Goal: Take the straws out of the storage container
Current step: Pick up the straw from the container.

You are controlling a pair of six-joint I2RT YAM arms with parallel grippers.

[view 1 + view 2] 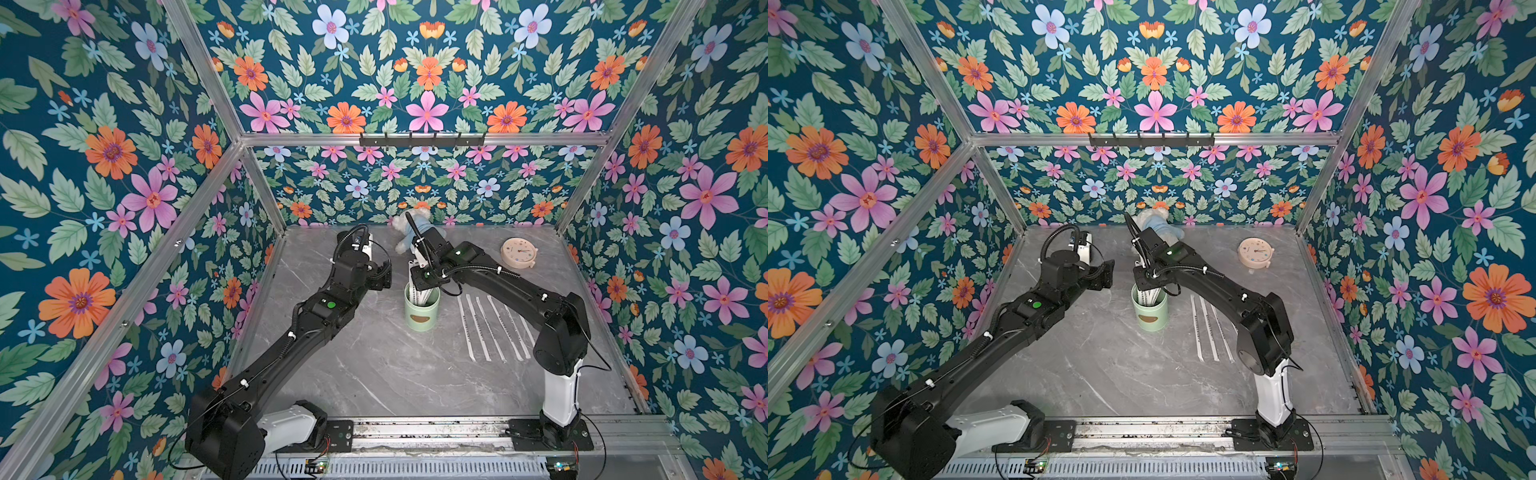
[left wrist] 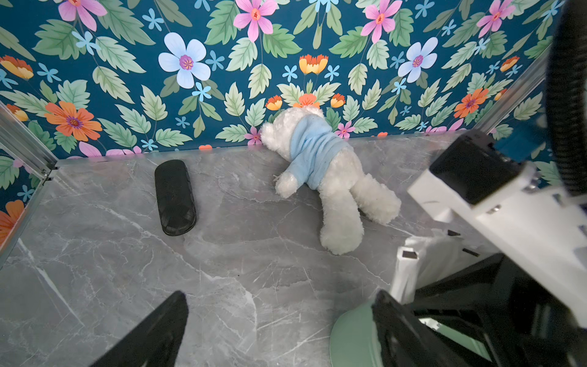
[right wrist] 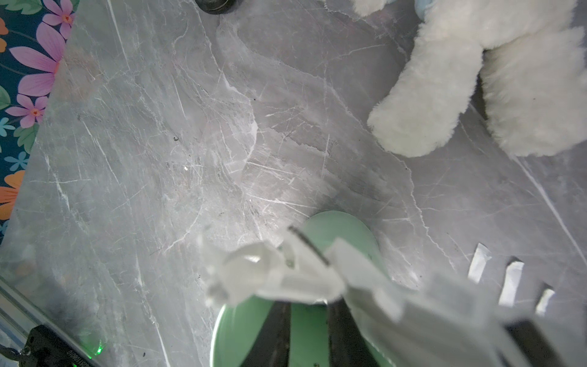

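We find flat paper-wrapped straws (image 1: pixel 420 296) standing in the mint cylindrical storage container (image 1: pixel 420 318), centred on the veined grey table (image 1: pixel 374 374); floral walls (image 1: pixel 415 83) surround. Left gripper (image 2: pixel 274 330) wide, empty; right gripper (image 3: pixel 306 308) narrowed among straws, hold indeterminate.

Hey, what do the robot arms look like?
The left arm and right arm are matte black with white base links, ribbed black hoses, white cable ties and a green light each. The left end effector and right end effector have black fingers.

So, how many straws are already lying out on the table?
6 straws show in a top view, side by side on the table, between the storage container and the right arm; the arm may hide more.
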